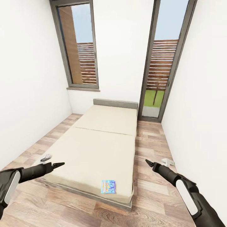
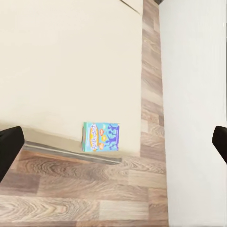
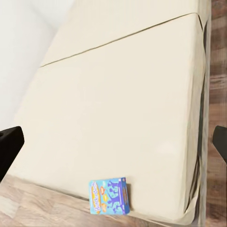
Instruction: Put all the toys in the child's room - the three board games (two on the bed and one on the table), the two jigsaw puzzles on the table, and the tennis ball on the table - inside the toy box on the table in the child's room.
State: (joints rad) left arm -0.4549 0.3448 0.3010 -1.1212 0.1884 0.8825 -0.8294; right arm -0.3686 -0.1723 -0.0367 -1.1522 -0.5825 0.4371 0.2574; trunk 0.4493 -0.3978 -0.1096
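Head view: board game [image 1: 108, 186] lies flat at bed [image 1: 94, 148] foot edge, near right corner. My left end effector [image 1: 60, 164] and right end effector [image 1: 148, 162] both empty; spread in wrist views. Risk: nudging flat box off mattress edge onto floor [image 1: 151, 148].

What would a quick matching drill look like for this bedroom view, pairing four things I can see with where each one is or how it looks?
Things:
1. board game
2. left gripper
3. right gripper
4. bed

Descriptions:
A. over the wooden floor off the bed's right side
B. lying flat near the bed's near edge, towards its right corner
C. over the bed's near left corner
D. beige, running from the near floor to the far wall under the windows

Pairs: 1-B, 2-C, 3-A, 4-D
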